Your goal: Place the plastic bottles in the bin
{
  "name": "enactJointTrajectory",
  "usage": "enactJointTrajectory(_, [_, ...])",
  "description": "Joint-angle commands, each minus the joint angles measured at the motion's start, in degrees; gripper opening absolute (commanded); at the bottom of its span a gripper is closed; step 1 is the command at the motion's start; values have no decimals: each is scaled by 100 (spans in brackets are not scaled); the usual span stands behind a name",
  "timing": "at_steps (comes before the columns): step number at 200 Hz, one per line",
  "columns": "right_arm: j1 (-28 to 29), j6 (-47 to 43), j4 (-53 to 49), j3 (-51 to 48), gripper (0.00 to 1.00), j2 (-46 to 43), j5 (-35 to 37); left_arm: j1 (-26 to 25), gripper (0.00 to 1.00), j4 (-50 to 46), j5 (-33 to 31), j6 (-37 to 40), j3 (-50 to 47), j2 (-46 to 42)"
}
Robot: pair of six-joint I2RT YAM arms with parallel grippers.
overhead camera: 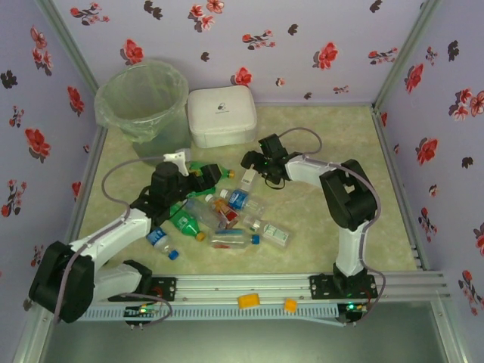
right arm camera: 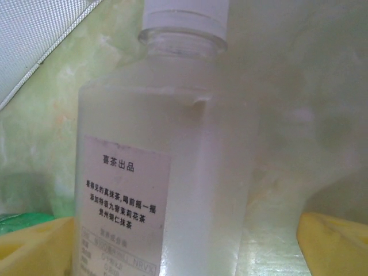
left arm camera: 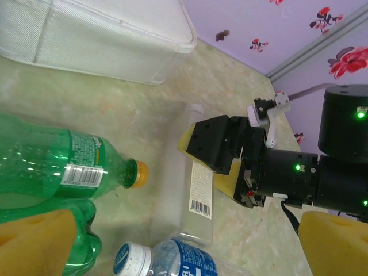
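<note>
Beside the white box point(overhead camera: 221, 115), a frosted clear bottle point(right arm camera: 167, 172) lies on the table point(overhead camera: 333, 151) between the wide-open jaws of the right gripper point(right arm camera: 184, 250), not yet gripped. Apparently empty, it should be light, thin-walled and slick. A mid-body grasp across the label looks safest.

Marbled table point(overhead camera: 340, 144): bottles point(overhead camera: 231, 240), bin point(overhead camera: 151, 125), white box point(overhead camera: 221, 113).

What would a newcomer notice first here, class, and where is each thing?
A heap of green and clear plastic bottles lies in the middle of the table. The right arm's fingers stand apart on either side of a frosted bottle. The tall bin stands in the far left corner, beside a white box.
</note>
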Motion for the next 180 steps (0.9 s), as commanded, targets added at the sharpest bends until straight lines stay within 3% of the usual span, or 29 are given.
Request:
enactJointTrajectory(1, [33, 73, -43, 81, 94, 196, 396, -94, 100, 423, -138, -69, 153, 180])
enactJointTrajectory(50, [3, 272, 346, -86, 73, 253, 296, -186, 100, 402, -155, -49, 244, 232])
enactJointTrajectory(104, [-90, 416, 868, -483, 62, -32, 151, -295, 100, 327, -158, 15, 204, 218])
enactJointTrajectory(180, [-343, 242, 1451, -704, 55, -803, -205, -442, 100, 375, 391, 210, 673, 670])
